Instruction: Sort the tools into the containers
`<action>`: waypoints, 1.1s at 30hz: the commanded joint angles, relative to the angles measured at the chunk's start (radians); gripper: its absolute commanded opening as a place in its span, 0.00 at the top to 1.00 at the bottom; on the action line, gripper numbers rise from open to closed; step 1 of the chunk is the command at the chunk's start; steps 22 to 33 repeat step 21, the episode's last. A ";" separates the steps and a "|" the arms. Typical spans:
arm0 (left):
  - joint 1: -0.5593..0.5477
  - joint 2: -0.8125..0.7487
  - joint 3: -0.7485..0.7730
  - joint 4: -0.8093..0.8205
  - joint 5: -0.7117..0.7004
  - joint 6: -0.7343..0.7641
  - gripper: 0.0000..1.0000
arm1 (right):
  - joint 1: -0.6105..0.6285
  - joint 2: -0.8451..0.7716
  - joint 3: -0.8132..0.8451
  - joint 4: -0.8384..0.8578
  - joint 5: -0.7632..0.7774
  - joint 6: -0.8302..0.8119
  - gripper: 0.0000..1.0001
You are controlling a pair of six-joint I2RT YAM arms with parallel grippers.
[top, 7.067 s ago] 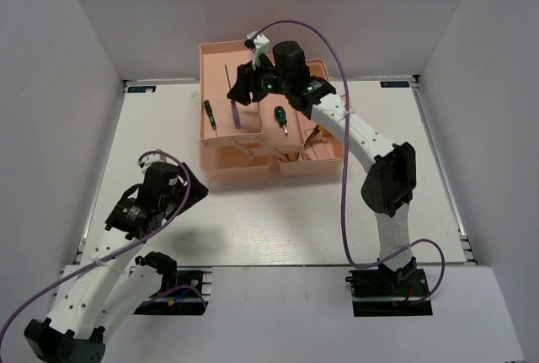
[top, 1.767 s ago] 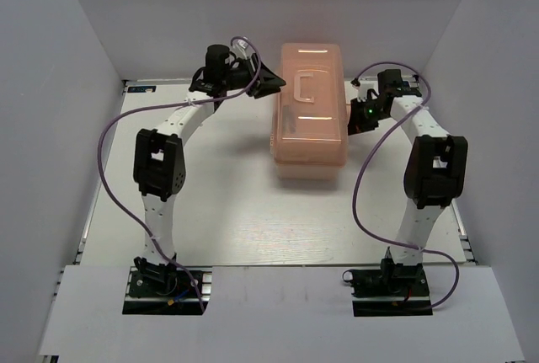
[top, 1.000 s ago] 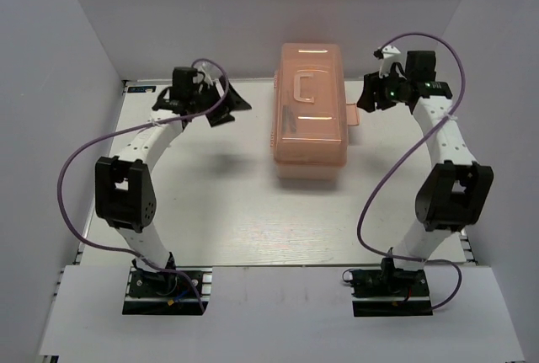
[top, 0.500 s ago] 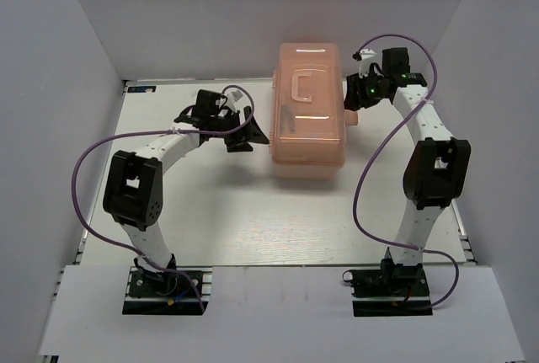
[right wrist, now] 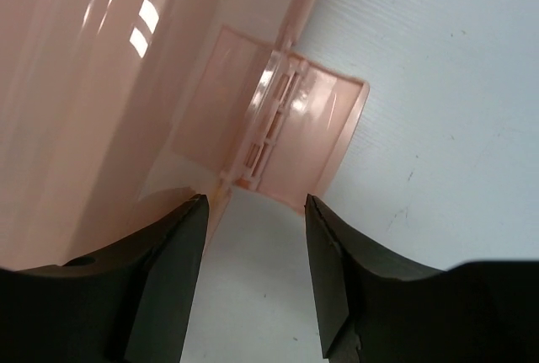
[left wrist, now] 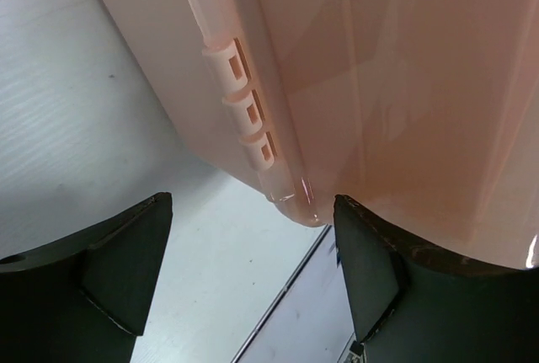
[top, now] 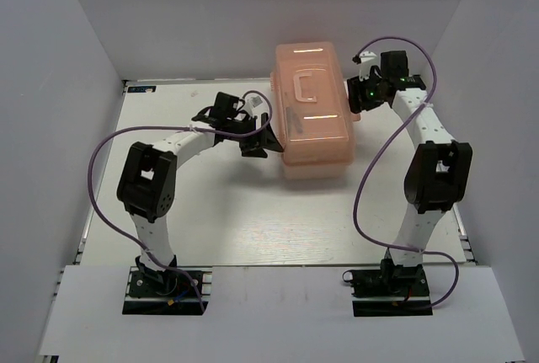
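Left gripper [top: 259, 137] closer; toolbox [top: 312, 102] lengthwise near-to-far

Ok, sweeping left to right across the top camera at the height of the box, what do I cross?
left gripper, open at the left wall → toolbox, lid shut → right gripper, open at the right wall
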 commanded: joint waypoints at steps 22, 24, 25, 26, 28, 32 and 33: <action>0.025 -0.629 -0.161 -0.190 -0.584 0.148 0.01 | -0.003 -0.619 -0.445 -0.105 0.111 0.189 0.10; 0.025 -0.629 -0.161 -0.190 -0.584 0.148 0.01 | -0.003 -0.619 -0.445 -0.105 0.111 0.189 0.10; 0.025 -0.629 -0.161 -0.190 -0.584 0.148 0.01 | -0.003 -0.619 -0.445 -0.105 0.111 0.189 0.10; 0.025 -0.629 -0.161 -0.190 -0.584 0.148 0.01 | -0.003 -0.619 -0.445 -0.105 0.111 0.189 0.10; 0.025 -0.629 -0.161 -0.190 -0.584 0.148 0.01 | -0.003 -0.619 -0.445 -0.105 0.111 0.189 0.10; 0.025 -0.629 -0.161 -0.190 -0.584 0.148 0.01 | -0.003 -0.619 -0.445 -0.105 0.111 0.189 0.10; 0.025 -0.629 -0.161 -0.190 -0.584 0.148 0.01 | -0.003 -0.619 -0.445 -0.105 0.111 0.189 0.10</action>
